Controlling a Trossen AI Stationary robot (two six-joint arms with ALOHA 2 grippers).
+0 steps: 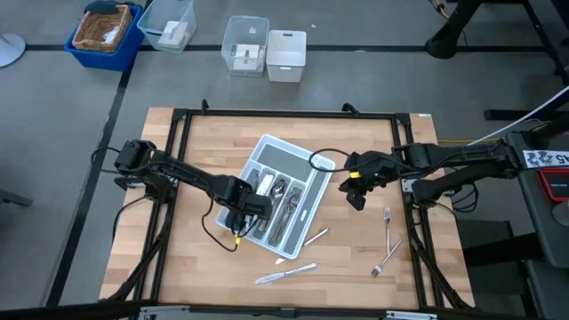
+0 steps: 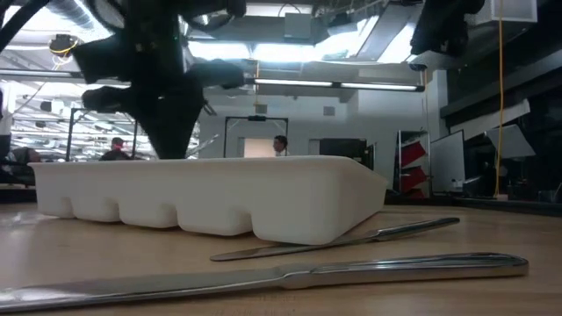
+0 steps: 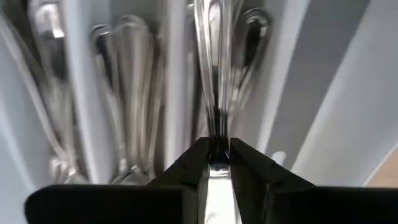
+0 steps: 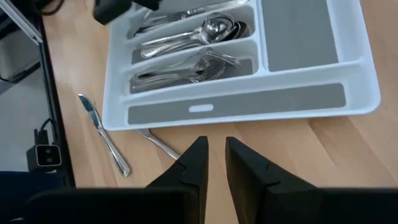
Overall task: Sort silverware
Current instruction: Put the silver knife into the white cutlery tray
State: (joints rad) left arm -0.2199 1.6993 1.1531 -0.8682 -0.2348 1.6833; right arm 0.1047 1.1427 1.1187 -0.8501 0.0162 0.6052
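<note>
Desk [image 1: 187, 160]: pale butcher-block wood in narrow glued strips, matte, ringed by a black metal frame.
Tray [image 1: 318, 191]: light grey moulded plastic, rectangular with rounded corners, lying at an angle near the desk's middle; long narrow compartments with flat grey liners, plus one wide compartment and a slim cross slot along one side [image 4: 249, 102].
Silverware in tray [image 4: 186, 37]: slim polished metal pieces lying lengthwise in the compartments; spoons with smooth oval bowls nested in one slot, forks [image 4: 186, 71] with thin tines in the next.
Silverware on desk: a knife [image 1: 286, 273] with a long flat blade and another slim piece [image 1: 313, 237] lie just beside the tray's near edge; two forks [image 1: 388, 229] lie well apart from the tray towards the right side of the desk.
Left fingers [image 3: 216, 163]: dark, blocky, wedge-tipped, low over the tray; only slightly parted, with a shiny rounded handle [image 3: 217, 93] lying between them above a compartment. Whether they grip it or have let go, I cannot tell.
Right fingers [image 4: 212, 163]: same dark angular shape, narrowly parted with nothing between them, hovering above bare wood just beside the tray.
Bins beyond the desk [image 1: 265, 49]: clear and white plastic boxes, one blue crate holding a woven basket.
</note>
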